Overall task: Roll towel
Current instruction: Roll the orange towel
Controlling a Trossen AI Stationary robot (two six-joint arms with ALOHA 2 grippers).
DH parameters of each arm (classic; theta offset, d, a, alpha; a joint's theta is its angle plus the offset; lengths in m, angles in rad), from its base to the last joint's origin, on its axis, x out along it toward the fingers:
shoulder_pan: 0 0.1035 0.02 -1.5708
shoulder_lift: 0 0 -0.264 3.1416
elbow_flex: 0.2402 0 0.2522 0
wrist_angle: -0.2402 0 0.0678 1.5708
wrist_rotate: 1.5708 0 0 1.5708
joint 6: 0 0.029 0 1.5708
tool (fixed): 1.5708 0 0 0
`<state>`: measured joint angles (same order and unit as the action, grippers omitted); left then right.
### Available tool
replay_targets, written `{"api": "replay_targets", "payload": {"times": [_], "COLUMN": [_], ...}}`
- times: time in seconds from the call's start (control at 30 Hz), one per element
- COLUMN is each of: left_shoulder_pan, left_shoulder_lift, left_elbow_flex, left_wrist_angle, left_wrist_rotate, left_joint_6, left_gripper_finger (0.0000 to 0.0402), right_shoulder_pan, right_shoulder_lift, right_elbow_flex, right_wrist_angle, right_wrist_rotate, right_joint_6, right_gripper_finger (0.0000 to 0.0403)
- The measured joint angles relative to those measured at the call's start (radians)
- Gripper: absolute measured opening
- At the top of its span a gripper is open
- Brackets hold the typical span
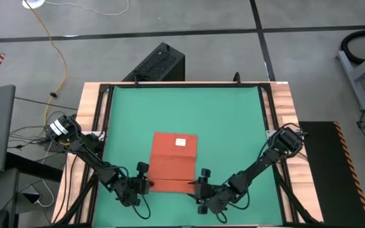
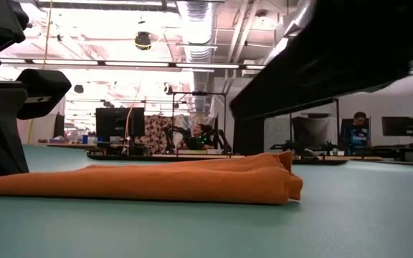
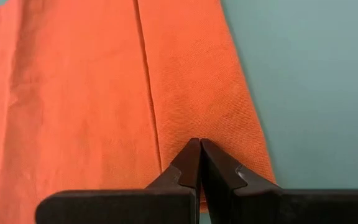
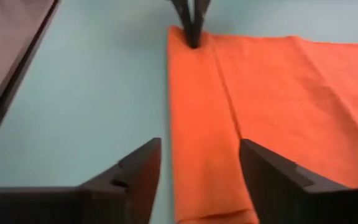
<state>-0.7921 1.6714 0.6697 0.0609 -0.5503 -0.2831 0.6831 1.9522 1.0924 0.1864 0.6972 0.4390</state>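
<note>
The orange-red towel point(image 1: 175, 158) lies flat on the green mat point(image 1: 220, 114), its white tag point(image 1: 181, 142) near the far edge. Its near edge is folded over into a narrow strip point(image 1: 170, 184), which also shows in the low view point(image 2: 192, 183). My left gripper point(image 1: 147, 184) is shut at the strip's left end. My right gripper point(image 1: 195, 185) is open at the strip's right end, one finger on each side of the strip point(image 4: 204, 155). I cannot tell whether those fingers touch the cloth. My left gripper has its shut fingertips point(image 3: 191, 155) on the left end of the folded strip point(image 3: 197, 112), close to the fold's seam. It comes at a downward slant from the table's left, along the strip. Its own fingers hide how many layers lie between them. The towel rests on the mat.
The mat's dark frame point(image 1: 182, 84) and the wooden table edges point(image 1: 94, 107) surround the work area. A black box point(image 1: 160, 62) stands beyond the far edge. Bare mat lies to the left, right and far side of the towel.
</note>
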Motion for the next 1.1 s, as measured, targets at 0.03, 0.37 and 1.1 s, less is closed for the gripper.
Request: {"api": "replay_targets", "payload": {"times": [0.03, 0.37, 1.1], "left_shoulder_pan": [0.0, 0.002, 0.004], "left_shoulder_lift": [0.0, 0.0, 0.0], "left_elbow_flex": [0.0, 0.0, 0.0], "left_wrist_angle": [0.0, -0.001, -0.005], "left_wrist_rotate": [0.0, 0.0, 0.003], "left_joint_6": [-0.002, -0.017, -0.018], "left_gripper_finger": [0.0, 0.0, 0.0], "right_shoulder_pan": [0.001, 0.021, 0.001], "right_shoulder_lift": [0.0, 0.002, 0.156], "right_elbow_flex": [0.0, 0.0, 0.017], "right_wrist_angle": [-0.004, -0.016, -0.109], "right_wrist_rotate": [-0.004, 0.031, 0.056], "right_joint_6": [0.001, -0.003, 0.143], "right_gripper_finger": [0.0247, 0.0281, 0.0281]}}
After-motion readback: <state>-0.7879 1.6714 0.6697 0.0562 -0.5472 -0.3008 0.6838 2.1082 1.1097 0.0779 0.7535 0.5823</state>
